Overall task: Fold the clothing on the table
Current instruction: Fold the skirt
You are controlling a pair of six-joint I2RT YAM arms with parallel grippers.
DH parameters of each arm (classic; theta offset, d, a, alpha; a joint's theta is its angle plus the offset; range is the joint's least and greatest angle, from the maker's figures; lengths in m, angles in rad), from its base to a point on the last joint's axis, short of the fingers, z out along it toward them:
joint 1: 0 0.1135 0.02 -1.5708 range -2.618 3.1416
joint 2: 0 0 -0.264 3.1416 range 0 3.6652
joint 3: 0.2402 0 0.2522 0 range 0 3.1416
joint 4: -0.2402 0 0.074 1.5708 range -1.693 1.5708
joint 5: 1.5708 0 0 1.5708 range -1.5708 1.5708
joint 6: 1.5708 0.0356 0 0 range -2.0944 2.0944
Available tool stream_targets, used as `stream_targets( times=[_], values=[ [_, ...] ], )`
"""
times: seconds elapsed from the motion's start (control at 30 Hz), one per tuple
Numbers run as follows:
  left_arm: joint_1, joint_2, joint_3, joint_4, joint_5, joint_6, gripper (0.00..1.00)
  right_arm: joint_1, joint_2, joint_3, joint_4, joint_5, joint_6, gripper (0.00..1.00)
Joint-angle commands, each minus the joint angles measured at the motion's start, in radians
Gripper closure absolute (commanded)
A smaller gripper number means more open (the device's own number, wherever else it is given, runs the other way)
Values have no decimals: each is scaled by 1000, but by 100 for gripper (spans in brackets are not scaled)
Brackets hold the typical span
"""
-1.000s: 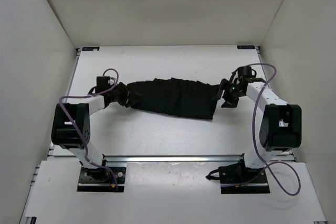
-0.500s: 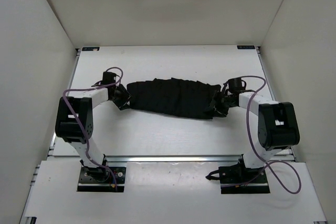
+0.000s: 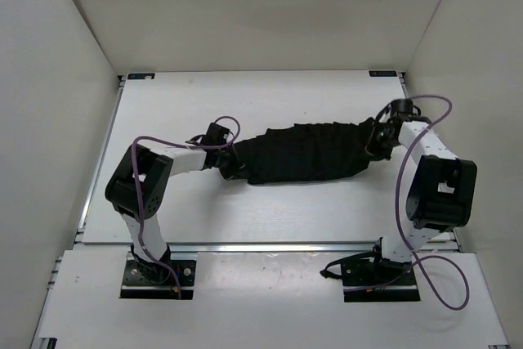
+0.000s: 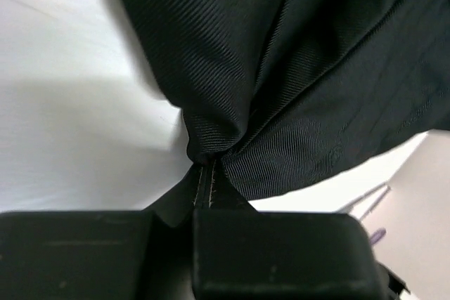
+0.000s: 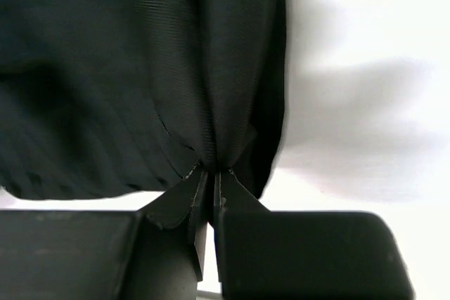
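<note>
White table [image 3: 270,96], with a black pleated skirt [image 3: 306,153] bunched up across the middle. The left gripper [image 4: 204,187] is pinched tight on the skirt's left end. The right gripper [image 5: 211,180] is clamped on the right end.

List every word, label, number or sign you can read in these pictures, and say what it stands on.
No text can be read.
The clothing shows no label or print in any view.
Two small dark marks at the far corners of the table are too small to read.

Bright even light, soft shadows; wrist views slightly blurred (perhaps motion).
</note>
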Motion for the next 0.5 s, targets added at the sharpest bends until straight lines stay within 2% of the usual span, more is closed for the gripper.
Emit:
stream_targets(
  times=[0.0, 0.07, 0.13, 0.17, 0.23, 0.3, 0.47],
  values=[
    [-42, -20, -19, 84, 3, -100, 100, 132, -72, 181, -132, 140, -91, 99],
    [-52, -3, -4, 82, 5, -114, 100, 243, -40, 308, -173, 168, -86, 100],
    [-53, 1, 2, 81, 2, -117, 100, 411, -7, 367, -172, 186, -78, 100],
    [-50, -6, -1, 84, 2, -117, 100, 442, 19, 406, -167, 188, -71, 100],
    [-35, -17, -7, 87, 3, -125, 100, 591, 56, 414, -114, 186, -60, 100],
    [-29, -25, -21, 84, 12, -123, 100, 675, 91, 402, -39, 156, -34, 100],
    [1, -46, -51, 49, 21, -88, 100, 815, 227, 352, 90, 102, -8, 100]
  ],
)
